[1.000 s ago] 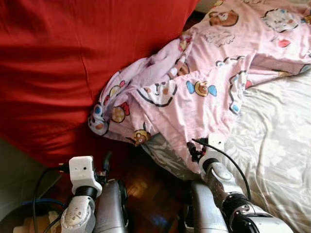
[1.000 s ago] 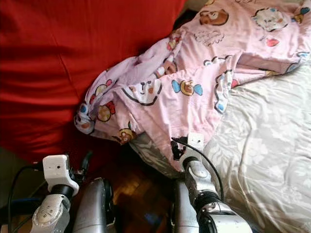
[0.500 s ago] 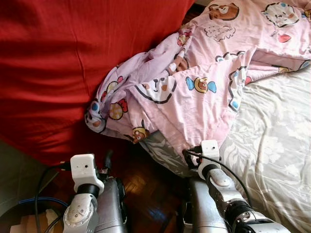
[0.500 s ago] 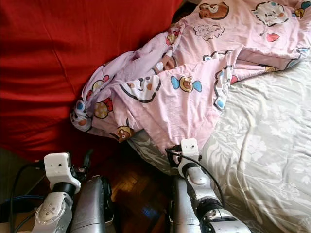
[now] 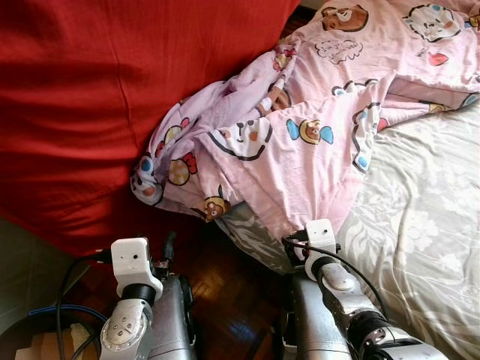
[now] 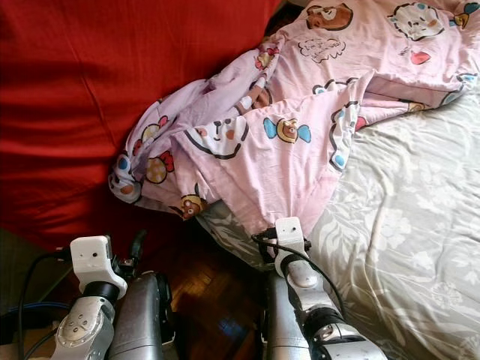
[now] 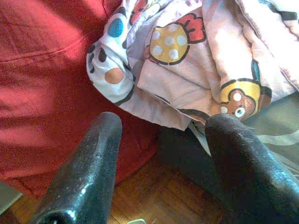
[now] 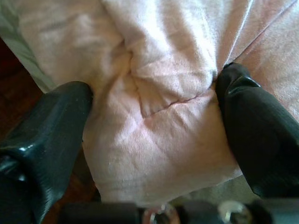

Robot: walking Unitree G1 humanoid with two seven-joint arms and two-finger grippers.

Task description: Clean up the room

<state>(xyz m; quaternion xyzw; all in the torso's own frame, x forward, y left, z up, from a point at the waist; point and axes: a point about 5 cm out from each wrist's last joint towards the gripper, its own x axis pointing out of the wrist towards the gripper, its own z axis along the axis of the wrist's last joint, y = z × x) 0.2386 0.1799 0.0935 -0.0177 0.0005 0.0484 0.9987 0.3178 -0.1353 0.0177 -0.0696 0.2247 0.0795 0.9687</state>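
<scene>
A pink cartoon-print blanket [image 5: 300, 142] lies rumpled over the bed, one end hanging off toward the red cloth. My right gripper [image 8: 154, 93] is at the blanket's lowest corner by the bed's edge. It is open, its two fingers wide apart with a fold of the pink cloth [image 8: 163, 79] between them. Its wrist [image 5: 321, 234] sits just under that corner. My left gripper [image 7: 161, 126] is held low over the floor. It is open and empty, pointing at the blanket's hanging end [image 7: 177, 60].
The bed carries a grey floral sheet [image 5: 427, 225] on the right. A big red cloth [image 5: 90, 97] covers the left and back. Dark wooden floor [image 5: 217, 292] shows between it and the bed. Blue and black cables [image 5: 52, 311] lie at the lower left.
My right wrist has drawn back a little toward me along the bed's edge. The whole picture has shifted slightly. The left arm has barely moved.
</scene>
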